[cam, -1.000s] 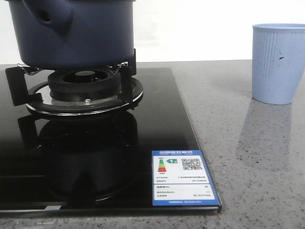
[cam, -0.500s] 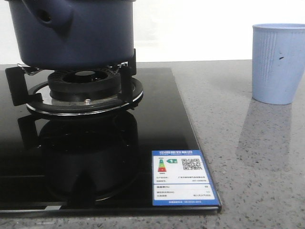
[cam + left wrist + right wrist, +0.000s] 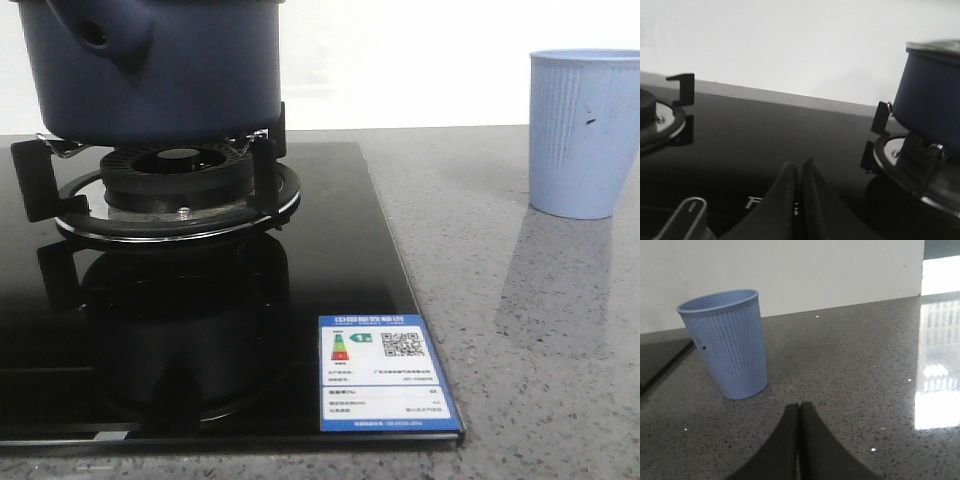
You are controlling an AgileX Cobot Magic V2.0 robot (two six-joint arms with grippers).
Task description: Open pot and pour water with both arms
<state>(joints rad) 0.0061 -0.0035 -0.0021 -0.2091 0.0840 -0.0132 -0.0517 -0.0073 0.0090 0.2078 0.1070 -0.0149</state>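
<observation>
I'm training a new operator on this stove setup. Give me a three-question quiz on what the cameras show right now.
1. True or false: the pot sits on the burner.
2. What stands upright on the counter, right of the cooktop? A) cup B) kettle C) bowl
3. Fill in: the fingers of the left claw and the right claw are pressed ____, holding nothing.

Key: 1 true. 2 A, the cup. 3 together.
</observation>
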